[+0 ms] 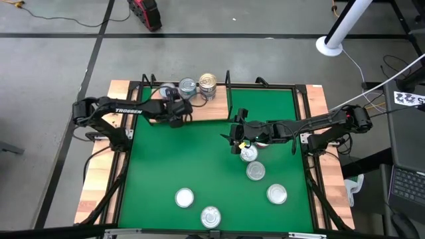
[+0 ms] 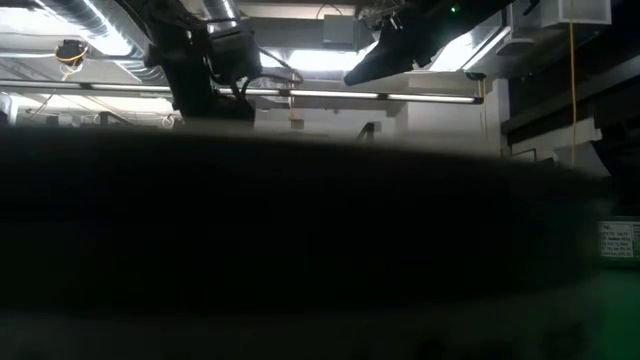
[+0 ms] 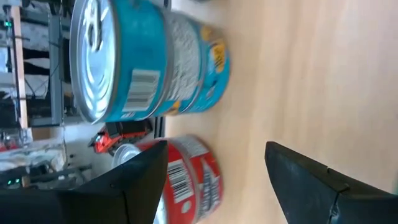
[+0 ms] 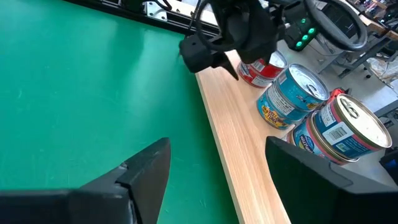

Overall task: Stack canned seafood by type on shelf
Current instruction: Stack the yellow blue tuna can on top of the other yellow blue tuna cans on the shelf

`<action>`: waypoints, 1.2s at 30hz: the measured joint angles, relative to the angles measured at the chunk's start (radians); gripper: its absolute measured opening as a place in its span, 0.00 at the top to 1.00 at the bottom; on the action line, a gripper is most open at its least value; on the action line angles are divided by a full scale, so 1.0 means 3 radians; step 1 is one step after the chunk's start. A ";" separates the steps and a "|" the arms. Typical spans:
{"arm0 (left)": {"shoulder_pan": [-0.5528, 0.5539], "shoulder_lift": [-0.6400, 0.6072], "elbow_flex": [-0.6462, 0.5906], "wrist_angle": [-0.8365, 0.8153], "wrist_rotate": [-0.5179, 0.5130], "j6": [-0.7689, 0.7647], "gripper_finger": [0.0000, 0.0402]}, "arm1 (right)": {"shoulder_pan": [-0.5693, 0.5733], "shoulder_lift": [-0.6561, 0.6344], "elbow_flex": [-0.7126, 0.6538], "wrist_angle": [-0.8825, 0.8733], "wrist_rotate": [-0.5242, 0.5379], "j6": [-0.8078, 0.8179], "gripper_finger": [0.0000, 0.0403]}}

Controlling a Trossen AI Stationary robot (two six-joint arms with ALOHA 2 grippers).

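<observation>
Plainly, the coming move turns on which arm sits nearer the loose tins. The right gripper (image 1: pixel 234 139) hovers mid-mat with its fingers spread and nothing between them, and the closest loose tin (image 1: pixel 248 153) lies just beside it, a little nearer and to the right; a second tin (image 1: pixel 255 171) follows on the same line. Three more rest along the near edge of the green mat (image 1: pixel 166 159). The left gripper (image 1: pixel 178 114) is at the shelf (image 4: pixel 230 155) on the far side, fingers also spread and empty, just short of the stacked blue-teal tins (image 3: pixel 149 59) and a red tin (image 3: pixel 189 180). Round tins have no long axis, so the right arm's approach direction looks free.
</observation>
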 joint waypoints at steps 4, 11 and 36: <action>-0.0206 0.0000 0.0000 0.0000 0.0000 -0.0153 0.34 | -0.0001 0.0000 0.0000 -0.0015 0.0000 0.0000 0.35; -0.0634 0.0000 0.0001 0.0000 0.0001 -0.0506 0.34 | 0.0000 0.0000 0.0000 -0.0066 0.0000 0.0000 0.35; -0.2300 -0.0003 0.0004 0.0055 0.1975 -0.3823 0.34 | -0.0001 0.0003 0.0000 -0.0146 -0.1012 0.0001 0.35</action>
